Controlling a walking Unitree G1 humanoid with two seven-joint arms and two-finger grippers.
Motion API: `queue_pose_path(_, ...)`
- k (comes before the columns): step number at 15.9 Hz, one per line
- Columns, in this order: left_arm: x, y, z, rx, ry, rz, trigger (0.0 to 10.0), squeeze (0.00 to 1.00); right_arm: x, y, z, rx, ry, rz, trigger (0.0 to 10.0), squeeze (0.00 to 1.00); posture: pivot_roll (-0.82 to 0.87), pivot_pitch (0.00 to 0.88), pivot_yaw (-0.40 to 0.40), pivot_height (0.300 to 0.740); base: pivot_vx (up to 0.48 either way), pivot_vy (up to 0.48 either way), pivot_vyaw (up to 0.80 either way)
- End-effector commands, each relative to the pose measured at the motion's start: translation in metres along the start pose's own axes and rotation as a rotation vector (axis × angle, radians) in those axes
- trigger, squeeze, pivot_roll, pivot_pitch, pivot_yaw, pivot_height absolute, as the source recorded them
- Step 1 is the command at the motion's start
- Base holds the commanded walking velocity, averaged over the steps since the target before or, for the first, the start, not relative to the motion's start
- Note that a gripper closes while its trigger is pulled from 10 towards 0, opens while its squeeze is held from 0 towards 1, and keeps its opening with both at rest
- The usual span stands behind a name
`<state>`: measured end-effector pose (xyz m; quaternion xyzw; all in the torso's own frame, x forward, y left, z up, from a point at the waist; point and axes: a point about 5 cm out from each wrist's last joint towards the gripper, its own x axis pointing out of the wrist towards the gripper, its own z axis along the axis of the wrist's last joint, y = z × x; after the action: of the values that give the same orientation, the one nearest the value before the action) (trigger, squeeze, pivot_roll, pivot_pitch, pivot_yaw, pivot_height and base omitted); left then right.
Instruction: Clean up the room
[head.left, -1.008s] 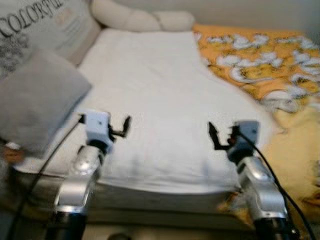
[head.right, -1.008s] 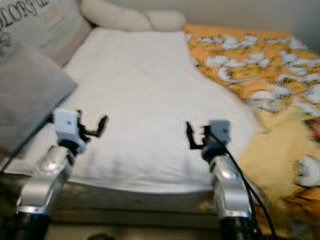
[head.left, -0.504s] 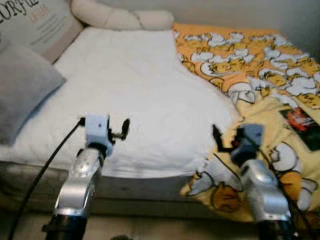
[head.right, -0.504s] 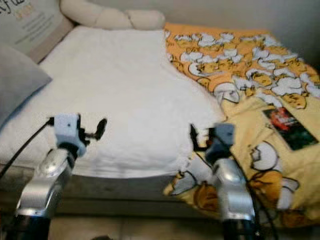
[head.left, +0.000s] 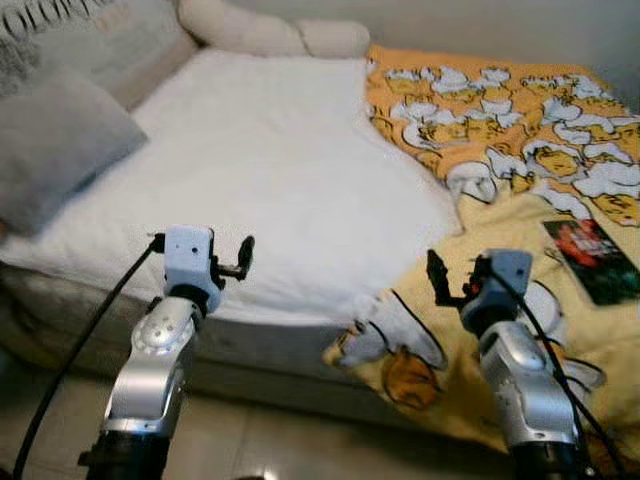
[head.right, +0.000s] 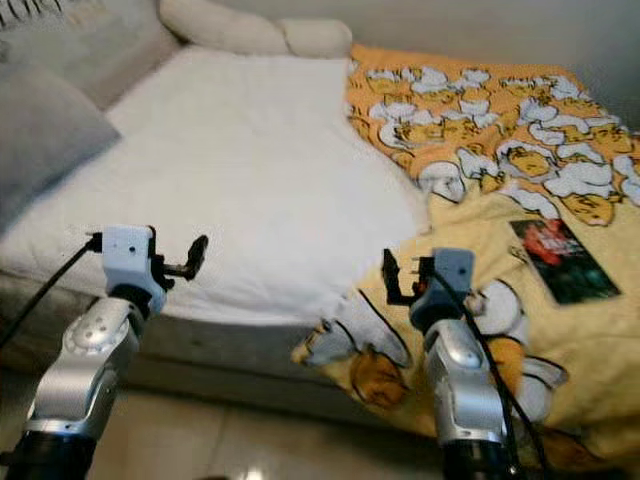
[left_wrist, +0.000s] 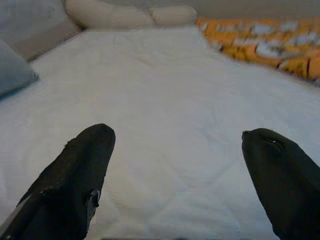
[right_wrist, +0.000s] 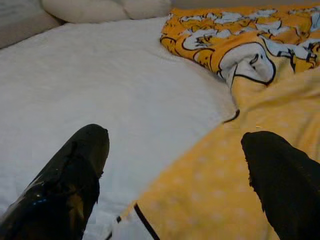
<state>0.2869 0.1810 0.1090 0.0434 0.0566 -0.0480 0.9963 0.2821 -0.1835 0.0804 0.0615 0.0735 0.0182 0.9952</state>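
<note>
Two claws — left claw (left_wrist: 175, 175) and right claw (right_wrist: 175, 175) — both spread, empty, above one bed (head.left: 280, 170). One yellow blanket (head.left: 520, 130) at 2 o'clock; one dark packet (head.left: 592, 258) — print unreadable.

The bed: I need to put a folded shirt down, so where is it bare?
The white sheet is bare between the grey pillow and the yellow duck blanket. The blanket side is crumpled, with a dark packet lying on it.
</note>
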Motion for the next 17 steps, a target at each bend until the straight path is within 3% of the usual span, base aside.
queue_pose_path(1, 0.0013, 0.0009, 0.0033, 0.009, -0.005, 0.005, 10.0, 0.84, 0.0017, 0.0011, 0.005, -0.002, -0.018, 0.002, 10.0, 0.0, 0.03, 0.0, -0.01, 0.74, 0.0, -0.364, 0.0)
queue_pose_path(5, 0.0031, 0.0017, 0.0037, 0.01, -0.004, 0.009, 10.0, 0.84, 0.0021, 0.0013, 0.0082, -0.055, -0.032, 0.017, 10.0, 0.0, 0.02, 0.0, -0.005, 0.74, 0.0, -0.368, 0.0)
queue_pose_path(9, 0.0047, 0.0016, 0.0043, 0.014, -0.005, 0.009, 10.0, 0.84, 0.0031, 0.0007, 0.0076, -0.037, -0.024, 0.018, 10.0, 0.0, 0.02, 0.0, -0.007, 0.74, 0.0, -0.369, 0.8)
queue_pose_path(11, 0.0028, 0.0013, 0.0023, -0.021, 0.007, 0.004, 10.0, 0.9, 0.0029, -0.0036, 0.0054, -0.051, -0.009, -0.016, 10.0, 0.0, 0.03, 0.0, -0.013, 0.74, 0.0, -0.424, 0.8)
queue_pose_path(12, 0.0026, 0.0018, 0.0022, -0.019, 0.01, 0.005, 10.0, 0.98, 0.003, -0.0061, 0.0066, -0.088, -0.018, -0.036, 10.0, 0.0, 0.04, 0.0, -0.019, 0.74, 0.0, -0.428, 0.78)
queue_pose_path(17, 0.0027, 0.0064, 0.0031, -0.011, 0.018, 0.022, 10.0, 1.0, 0.0077, 0.0036, 0.0074, -0.048, -0.025, 0.01, 10.0, 0.0, 0.04, 0.0, -0.018, 0.74, 0.0, -0.472, 0.59)
